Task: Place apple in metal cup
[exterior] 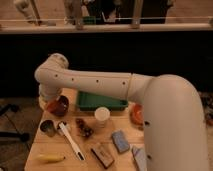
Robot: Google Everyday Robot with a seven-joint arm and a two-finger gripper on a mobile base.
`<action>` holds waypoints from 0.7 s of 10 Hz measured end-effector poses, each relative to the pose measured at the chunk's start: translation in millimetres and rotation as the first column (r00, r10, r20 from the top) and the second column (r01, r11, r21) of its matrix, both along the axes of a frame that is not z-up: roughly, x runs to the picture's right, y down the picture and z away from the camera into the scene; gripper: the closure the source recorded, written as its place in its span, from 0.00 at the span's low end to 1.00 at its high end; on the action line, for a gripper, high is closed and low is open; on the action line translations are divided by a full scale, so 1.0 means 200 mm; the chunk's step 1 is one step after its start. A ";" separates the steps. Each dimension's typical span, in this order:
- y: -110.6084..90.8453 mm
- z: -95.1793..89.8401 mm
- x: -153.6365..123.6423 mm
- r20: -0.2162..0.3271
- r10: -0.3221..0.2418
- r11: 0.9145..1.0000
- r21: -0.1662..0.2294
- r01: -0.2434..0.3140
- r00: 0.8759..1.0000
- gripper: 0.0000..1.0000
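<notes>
Over maroon bowl, one closed hand

The tabletop looks like pale, matt wood. The metal cup is dull grey metal with little shine. The robot's arm has a smooth, cream plastic shell with a soft sheen, and its tool sits high over the maroon bowl, which looks glossy. The green tray seems smooth plastic; the white cup is matt.
</notes>
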State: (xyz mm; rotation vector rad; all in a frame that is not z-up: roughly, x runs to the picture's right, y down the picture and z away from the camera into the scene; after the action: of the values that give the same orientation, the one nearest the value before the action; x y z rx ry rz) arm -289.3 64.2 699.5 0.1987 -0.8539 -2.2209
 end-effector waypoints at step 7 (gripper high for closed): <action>0.23 -0.02 -0.16 0.034 -0.150 0.982 -0.111 0.153 0.988 1.00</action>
State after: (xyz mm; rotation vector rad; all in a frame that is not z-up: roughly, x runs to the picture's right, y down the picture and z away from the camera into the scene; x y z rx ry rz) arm -321.8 110.5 695.0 0.1109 -1.0370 -2.3055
